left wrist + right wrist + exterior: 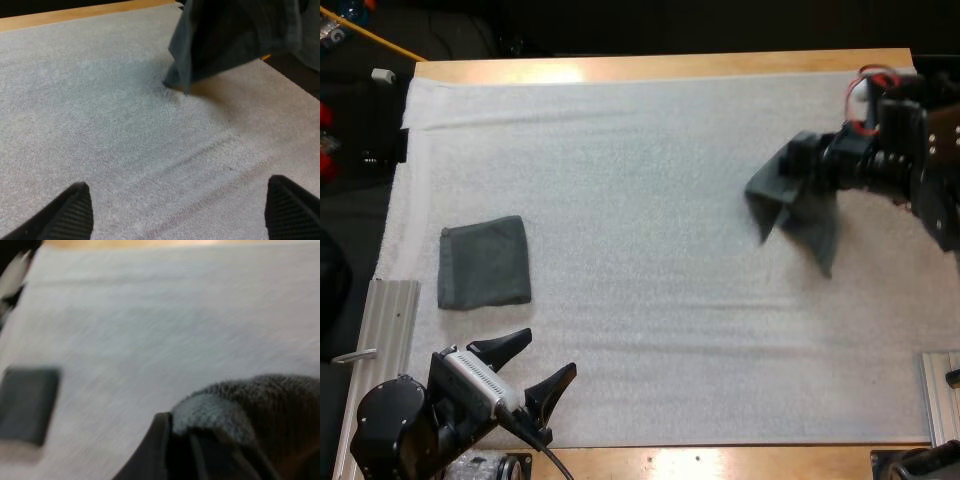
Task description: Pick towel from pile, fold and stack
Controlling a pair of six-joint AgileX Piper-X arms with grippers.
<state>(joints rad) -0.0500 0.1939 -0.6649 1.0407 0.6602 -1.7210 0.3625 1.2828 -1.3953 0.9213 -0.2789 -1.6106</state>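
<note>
Grey-green folded towel (pixel 484 262) flat on left part of white mat (pixel 650 130), just beyond left jaws: likely first of stack, done. Left jaws spread wide, empty, high over mat's near edge. Right jaws clamped on second towel (pixel 798 205), hanging loose over mat's right part, lower tip at or near mat. Pick stage only; remaining, by judgement: spread, fold, set on folded towel

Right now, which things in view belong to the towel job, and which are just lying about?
Job: hanging towel, gripped by the right gripper; folded towel on the white mat; left gripper, open.
Lying about: left metal rail beside the mat; right metal rail at the mat's near corner.
</note>
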